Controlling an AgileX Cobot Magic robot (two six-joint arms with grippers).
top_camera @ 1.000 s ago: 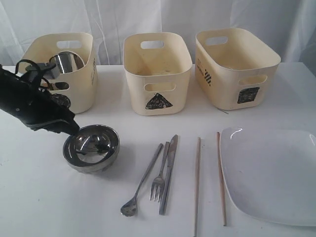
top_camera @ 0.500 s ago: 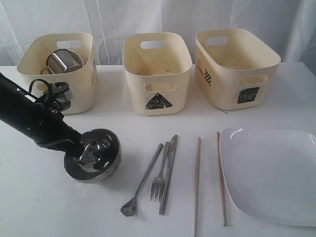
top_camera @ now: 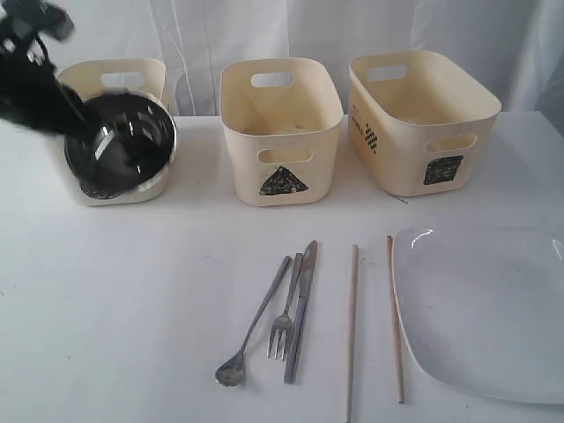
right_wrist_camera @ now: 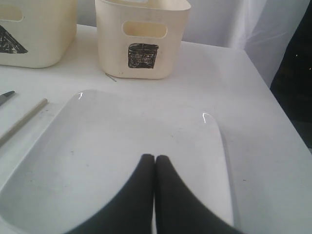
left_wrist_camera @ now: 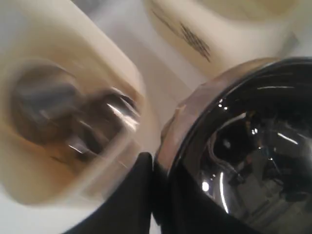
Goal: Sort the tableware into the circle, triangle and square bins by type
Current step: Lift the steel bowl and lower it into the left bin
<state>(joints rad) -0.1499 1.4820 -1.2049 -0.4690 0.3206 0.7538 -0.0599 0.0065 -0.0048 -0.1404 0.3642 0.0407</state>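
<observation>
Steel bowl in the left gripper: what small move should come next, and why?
Probably carry it a little further, over the opening of the leftmost bin. The left gripper pinches the rim of the steel bowl, which hangs tilted before the bin's front wall, not yet inside.

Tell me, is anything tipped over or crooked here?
Yes. The steel bowl hangs tipped on its side at the left bin, pinched by the left end effector. The right bin sits turned at an angle, unlike the middle bin.

White table (top_camera: 123,317), plain, faint soft shadows. White pleated curtain (top_camera: 203,31) hangs behind its far edge. Light even, diffuse. Dark gap (right_wrist_camera: 294,73) beside the curtain, right wrist view.
</observation>
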